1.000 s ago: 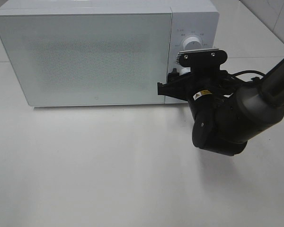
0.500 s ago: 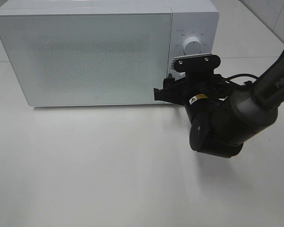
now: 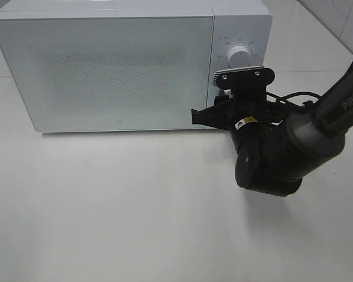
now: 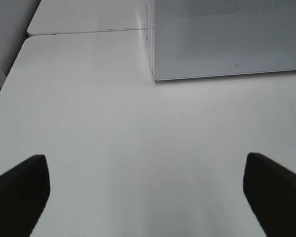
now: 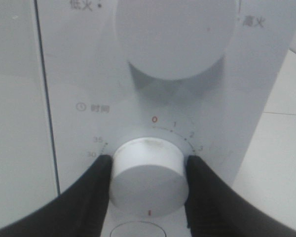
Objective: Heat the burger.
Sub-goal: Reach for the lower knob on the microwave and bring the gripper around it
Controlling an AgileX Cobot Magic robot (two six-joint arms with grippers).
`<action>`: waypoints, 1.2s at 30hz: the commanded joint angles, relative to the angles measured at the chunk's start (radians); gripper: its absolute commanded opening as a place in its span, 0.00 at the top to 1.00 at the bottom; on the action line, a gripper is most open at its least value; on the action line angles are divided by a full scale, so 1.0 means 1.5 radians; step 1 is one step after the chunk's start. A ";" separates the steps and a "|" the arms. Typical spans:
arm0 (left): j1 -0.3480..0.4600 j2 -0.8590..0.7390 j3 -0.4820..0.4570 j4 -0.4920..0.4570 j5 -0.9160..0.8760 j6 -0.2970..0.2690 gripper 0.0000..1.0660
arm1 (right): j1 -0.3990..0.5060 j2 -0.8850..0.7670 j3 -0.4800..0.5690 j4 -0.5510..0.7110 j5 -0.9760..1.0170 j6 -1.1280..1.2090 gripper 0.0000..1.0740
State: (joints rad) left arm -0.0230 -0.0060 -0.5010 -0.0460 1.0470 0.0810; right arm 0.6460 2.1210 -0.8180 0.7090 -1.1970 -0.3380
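My right hand (image 5: 148, 167) clamps the microwave's (image 3: 129, 67) timer knob (image 5: 147, 178), ready to set the time. My left hand (image 4: 145, 185) hovers spread apart over the surface (image 4: 103, 128). The burger is unseen, presumably shut inside.

Right tool (image 5: 148, 165) pinched in a grip; left tool (image 4: 145, 170) spread wide.
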 commanded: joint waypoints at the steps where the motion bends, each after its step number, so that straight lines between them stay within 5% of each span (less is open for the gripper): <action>1: 0.003 -0.015 0.001 -0.001 -0.005 -0.001 0.06 | -0.001 -0.002 -0.008 -0.013 -0.036 -0.003 0.86; 5: 0.003 -0.015 0.001 -0.001 -0.005 -0.001 0.06 | -0.001 -0.002 -0.008 -0.052 -0.037 -0.002 1.00; 12: 0.003 -0.015 0.001 -0.001 -0.005 -0.001 0.06 | -0.001 -0.002 -0.008 -0.078 -0.051 0.060 1.00; 25: 0.003 -0.015 0.001 -0.001 -0.005 -0.001 0.06 | -0.001 -0.002 -0.008 -0.131 -0.105 0.700 1.00; 36: 0.003 -0.015 0.001 -0.001 -0.005 -0.001 0.06 | -0.001 -0.002 -0.007 -0.129 -0.110 1.000 0.99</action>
State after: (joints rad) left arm -0.0230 -0.0060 -0.5010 -0.0460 1.0470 0.0810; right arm 0.6420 2.1220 -0.8010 0.6310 -1.2140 1.1080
